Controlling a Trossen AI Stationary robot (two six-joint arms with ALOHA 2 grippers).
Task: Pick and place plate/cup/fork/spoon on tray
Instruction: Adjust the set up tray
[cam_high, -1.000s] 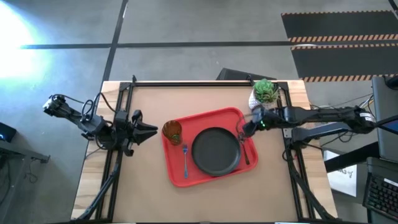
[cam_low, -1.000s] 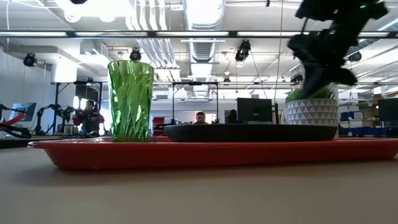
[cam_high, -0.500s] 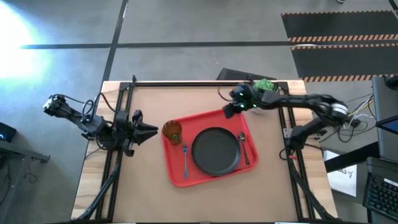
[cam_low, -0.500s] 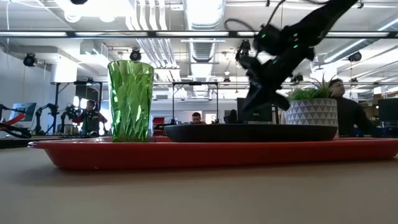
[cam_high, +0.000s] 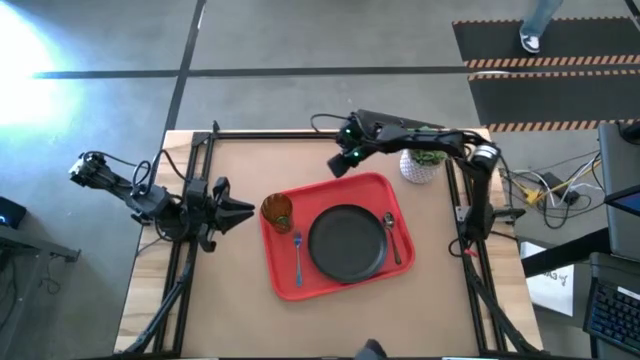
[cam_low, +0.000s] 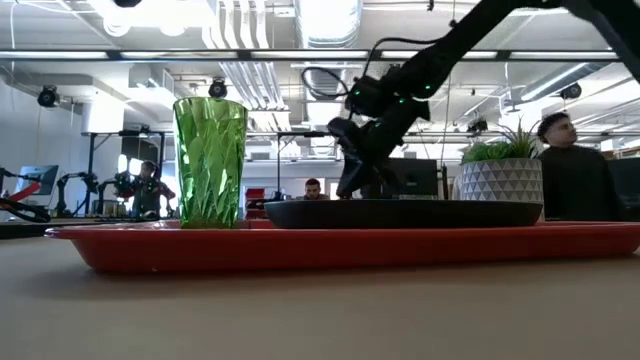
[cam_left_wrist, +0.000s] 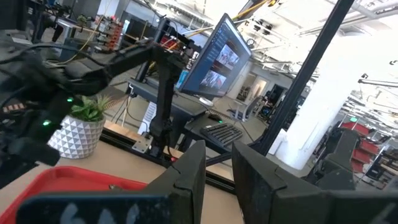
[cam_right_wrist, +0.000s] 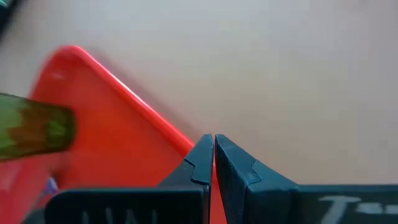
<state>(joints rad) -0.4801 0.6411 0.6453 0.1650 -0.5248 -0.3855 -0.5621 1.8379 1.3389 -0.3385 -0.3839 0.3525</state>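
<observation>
Little can be read in any view; on the right hand (cam_right_wrist: 213, 163), the wrist view shows a pale raised mark at the lower edge of the dark body that looks like a "T" — the rest is cut off; the monitor (cam_left_wrist: 219, 57) behind the table shows only blurred windows — no legible text.

— Where does everything lie now?

— On the brown wooden table (cam_high: 230, 300) rests the large red plastic tray (cam_high: 330, 191). The round black plate (cam_high: 347, 243) sits in its middle. The small green translucent cup (cam_high: 277, 210) stands in the tray's far left corner, the blue-handled fork (cam_high: 298, 252) lies left of the plate, and the dark metal spoon (cam_high: 393, 233) lies right of it.

— And the plant?

— The white pot with the green plant (cam_high: 424, 162) stands behind the tray's right corner, on the table. My right gripper (cam_high: 338, 164) is above the table, behind the tray's far edge.
</observation>
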